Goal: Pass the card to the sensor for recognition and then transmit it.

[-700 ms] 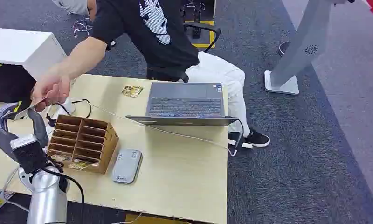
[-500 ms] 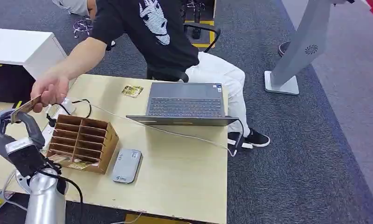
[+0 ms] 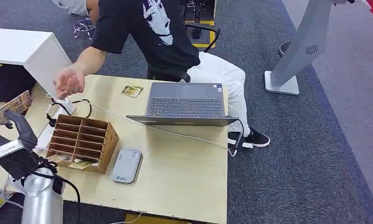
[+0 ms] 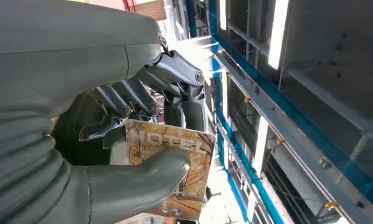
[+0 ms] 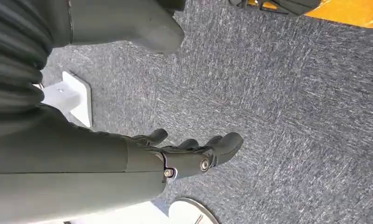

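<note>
The left hand (image 3: 10, 122) now holds the card (image 3: 16, 103) by itself at the left edge of the table (image 3: 184, 172). In the left wrist view the thick thumb presses the printed face of the card (image 4: 173, 172) against the darker fingers (image 4: 128, 100) behind it. Half a second ago the person's hand (image 3: 69, 83) was still on the card at the robot's fingers; it has since let go and drawn back toward the person, and now hangs open above the far left corner of the table, well apart from the card. The left hand has also shifted a little farther left in the head view and risen slightly.

The right hand (image 5: 194, 156) hangs over the grey carpet with its fingers open and nothing in them.

The wooden card rack (image 3: 82, 142), the grey card reader (image 3: 127, 165) just beside it, and the laptop (image 3: 184, 103) lie where they were.
</note>
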